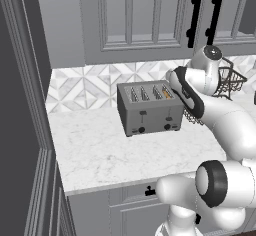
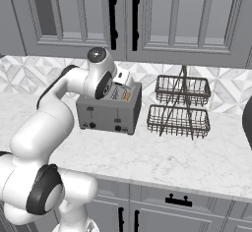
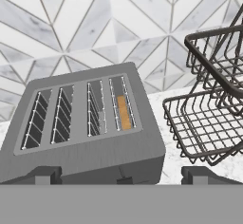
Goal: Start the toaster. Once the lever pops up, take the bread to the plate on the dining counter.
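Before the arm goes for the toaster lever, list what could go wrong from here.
1. The toaster has two black levers on its front; the bread sits in the rightmost slot, so pressing the left one instead of the right-hand lever would probably not start it.
2. The wire basket rack stands close beside the toaster; the open gripper could snag it.
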